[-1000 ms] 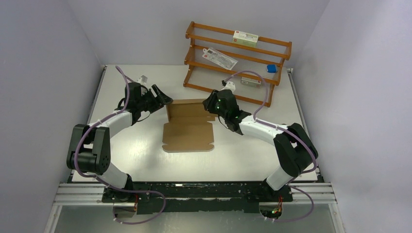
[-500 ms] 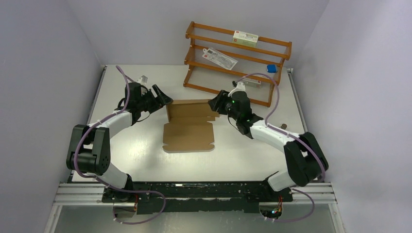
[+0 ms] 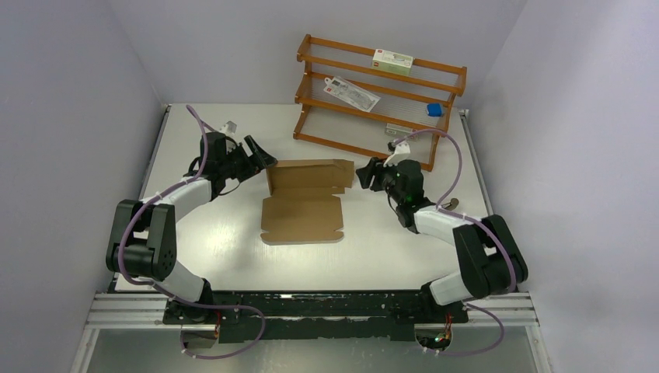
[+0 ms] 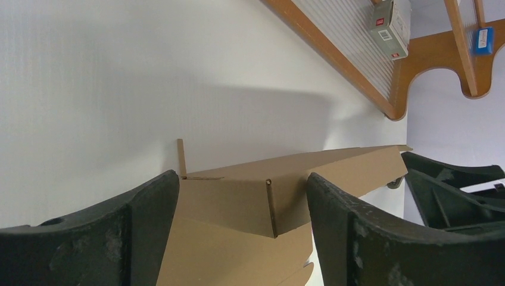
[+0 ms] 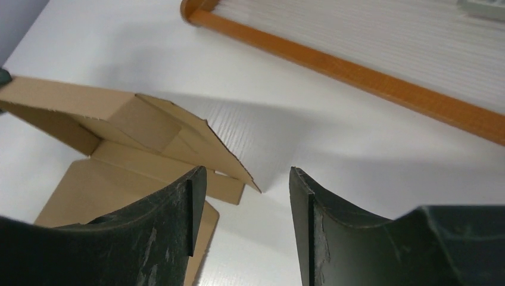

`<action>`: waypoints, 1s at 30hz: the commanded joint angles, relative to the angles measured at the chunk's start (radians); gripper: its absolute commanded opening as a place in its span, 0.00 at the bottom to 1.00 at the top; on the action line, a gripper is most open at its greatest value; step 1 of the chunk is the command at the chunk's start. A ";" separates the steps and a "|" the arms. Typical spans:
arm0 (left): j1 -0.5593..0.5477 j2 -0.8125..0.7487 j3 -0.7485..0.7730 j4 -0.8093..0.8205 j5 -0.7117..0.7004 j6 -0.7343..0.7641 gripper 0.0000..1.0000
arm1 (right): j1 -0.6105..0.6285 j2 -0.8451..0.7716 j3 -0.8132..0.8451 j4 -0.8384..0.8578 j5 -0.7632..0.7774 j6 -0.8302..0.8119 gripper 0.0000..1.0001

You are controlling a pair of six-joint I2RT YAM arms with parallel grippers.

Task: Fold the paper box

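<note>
Two grippers flank the paper box, which lies on the counter with its far panel raised. The left gripper is near its left corner and the right gripper is just off its right end. Both are spread and hold nothing.

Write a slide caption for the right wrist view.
Open right gripper facing the partly folded paper box, wooden rack behind.

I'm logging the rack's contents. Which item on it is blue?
The small blue item near the rack's right end; the carton on top and the flat packet below it are mainly white.
</note>
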 commanded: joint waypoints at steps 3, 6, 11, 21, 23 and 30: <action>-0.009 -0.013 0.012 -0.021 0.007 0.013 0.83 | -0.010 0.129 0.019 0.120 -0.136 0.001 0.55; -0.009 -0.009 0.004 -0.010 0.012 0.009 0.84 | -0.007 0.172 -0.013 0.178 -0.136 0.163 0.55; -0.009 0.006 0.010 -0.024 0.005 0.013 0.86 | 0.003 0.237 -0.007 0.214 -0.117 0.228 0.58; -0.023 -0.196 0.039 -0.181 -0.221 0.068 0.97 | 0.002 0.332 0.102 0.213 -0.192 0.008 0.59; -0.053 -0.235 0.054 -0.243 -0.311 0.103 0.97 | 0.002 0.350 0.128 0.209 -0.230 -0.021 0.58; -0.219 -0.311 0.113 -0.378 -0.516 0.174 0.91 | 0.002 0.359 0.136 0.203 -0.290 0.017 0.41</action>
